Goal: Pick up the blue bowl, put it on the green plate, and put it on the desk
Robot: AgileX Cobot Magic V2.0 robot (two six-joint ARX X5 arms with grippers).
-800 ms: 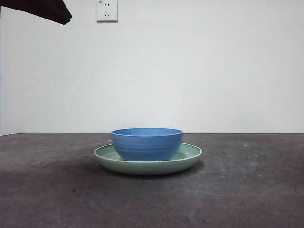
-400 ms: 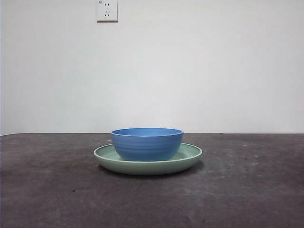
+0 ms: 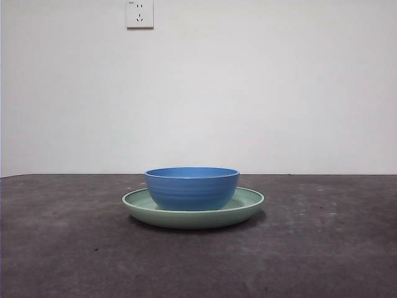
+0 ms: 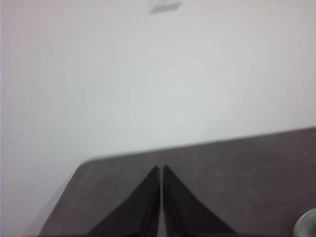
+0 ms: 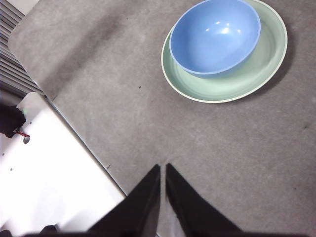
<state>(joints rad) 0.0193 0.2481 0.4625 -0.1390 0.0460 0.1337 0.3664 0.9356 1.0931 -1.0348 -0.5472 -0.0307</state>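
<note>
The blue bowl [image 3: 191,188] sits upright inside the green plate [image 3: 248,205], which rests on the desk [image 3: 322,248] at the middle of the front view. In the right wrist view the bowl [image 5: 215,37] lies in the plate [image 5: 247,81], well away from my right gripper [image 5: 163,167], whose jaws are shut and empty above the desk. My left gripper [image 4: 161,168] is shut and empty, raised and pointing toward the desk's far edge and the wall. A sliver of the plate's rim [image 4: 307,224] shows at the corner of the left wrist view. Neither gripper shows in the front view.
A white wall with a socket [image 3: 139,13] stands behind the desk. In the right wrist view a white robot base panel [image 5: 44,182] borders the desk edge.
A dark arm tip at the top left corner of the front view one second ago has left the picture. The bowl and plate have not moved.
</note>
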